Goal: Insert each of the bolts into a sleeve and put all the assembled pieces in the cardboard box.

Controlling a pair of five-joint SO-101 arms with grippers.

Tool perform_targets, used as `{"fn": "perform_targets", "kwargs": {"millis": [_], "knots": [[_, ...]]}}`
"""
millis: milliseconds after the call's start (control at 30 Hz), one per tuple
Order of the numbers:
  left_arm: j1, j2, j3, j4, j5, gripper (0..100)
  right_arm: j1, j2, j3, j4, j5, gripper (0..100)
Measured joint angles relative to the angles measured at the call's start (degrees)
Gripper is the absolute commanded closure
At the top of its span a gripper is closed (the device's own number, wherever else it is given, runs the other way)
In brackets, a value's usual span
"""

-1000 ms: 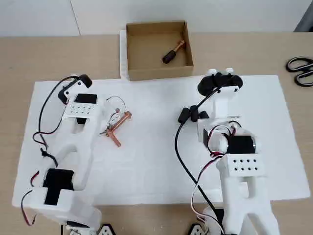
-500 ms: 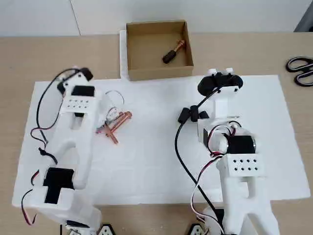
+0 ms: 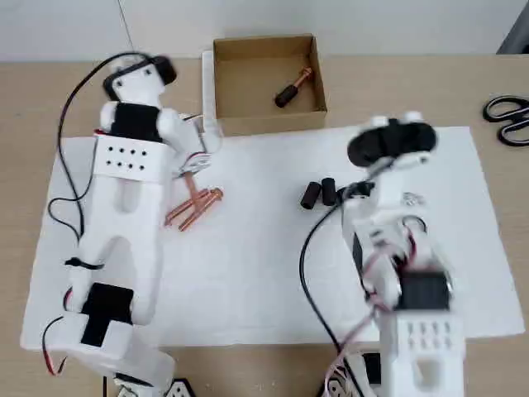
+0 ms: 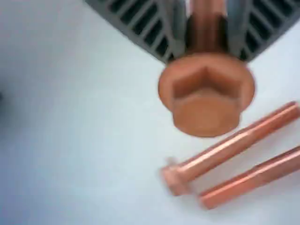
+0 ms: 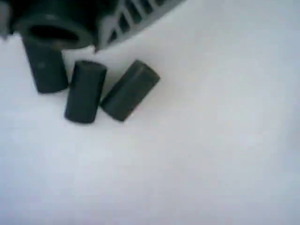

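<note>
A copper bolt (image 4: 206, 93) is clamped in the left hand (image 4: 206, 33) at left of centre in the high view, head outward. Two more bolts (image 3: 201, 204) are seen just below it on the white sheet (image 3: 264, 273). Dark sleeves (image 5: 84, 91) lie mid-frame beside the right hand (image 3: 355, 192) — separate, close together. One assembled piece (image 3: 293, 85) lies in the cardboard box (image 3: 240, 91), top centre.

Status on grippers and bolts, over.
Left gripper shut on copper hex-head bolt. Right gripper shut on black cylindrical sleeve. One assembled piece in cardboard box. Two bolts, three sleeves loose on sheet.
</note>
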Motion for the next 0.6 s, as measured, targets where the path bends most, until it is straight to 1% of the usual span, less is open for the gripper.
{"fn": "perform_targets", "kwargs": {"millis": [100, 200, 300, 400, 500, 600], "knots": [[3.69, -2.73, -1.93, 0.00, 0.00, 99, -0.09, -10.81, 0.00, 5.01, 2.29, 99.5], [7.47, -8.44, -2.37, -0.09, -0.88, 99, -0.09, -20.57, 0.79, 10.99, 3.78, 99.5], [10.90, -13.98, -2.37, -1.67, -2.11, 99, -0.18, -25.23, 4.75, 12.75, 4.04, 99.5], [12.66, -18.20, -2.37, -4.31, -2.20, 99, 0.09, -27.08, 9.67, 11.16, 4.04, 99.5], [14.42, -20.57, -2.37, -5.54, -2.20, 99, -0.35, -27.25, 14.86, 5.89, 4.04, 99.5], [16.35, -21.19, -2.37, -5.80, -2.20, 99, -3.87, -27.69, 19.43, 0.97, 4.04, 99.5]]}}
